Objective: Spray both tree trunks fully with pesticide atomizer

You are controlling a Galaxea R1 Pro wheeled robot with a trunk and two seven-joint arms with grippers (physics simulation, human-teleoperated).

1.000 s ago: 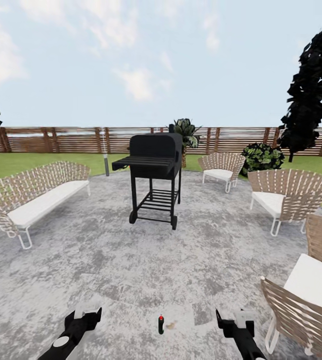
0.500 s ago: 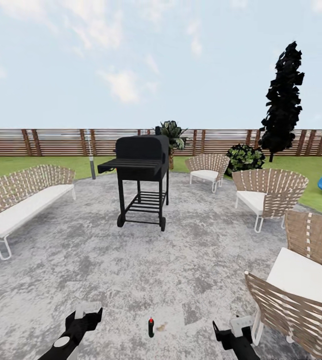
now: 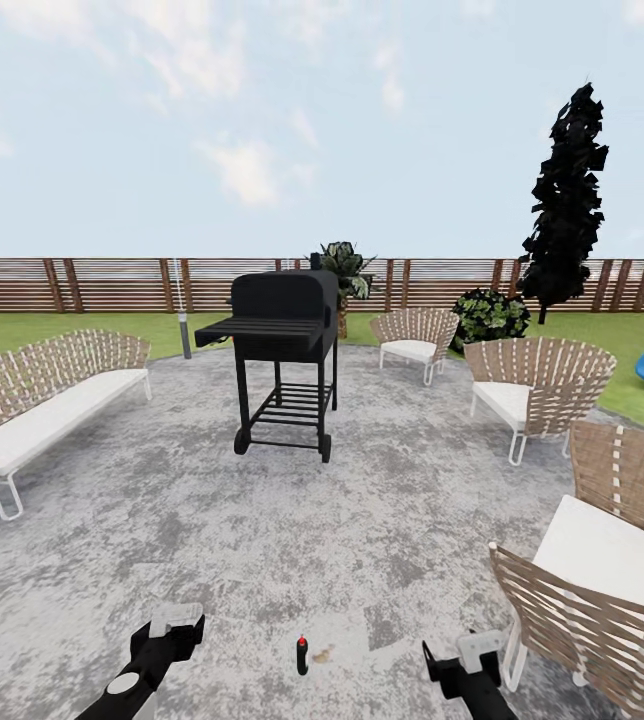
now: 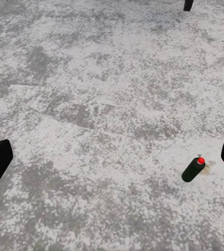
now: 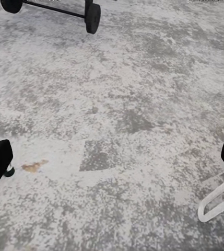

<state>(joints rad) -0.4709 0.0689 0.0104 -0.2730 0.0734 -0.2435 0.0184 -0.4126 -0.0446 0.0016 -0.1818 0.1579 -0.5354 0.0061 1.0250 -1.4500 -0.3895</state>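
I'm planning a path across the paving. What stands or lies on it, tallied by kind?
Sofa: 1
Chairs: 3
Grill: 1
Atomizer: 1
Total: 6

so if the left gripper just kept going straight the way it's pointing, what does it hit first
Most likely the bare grey paving. The left gripper points down at open ground, with its jaws spread wide. The dark red-capped atomizer lies off to one side of that line, so it would probably be missed, though depth is hard to judge.
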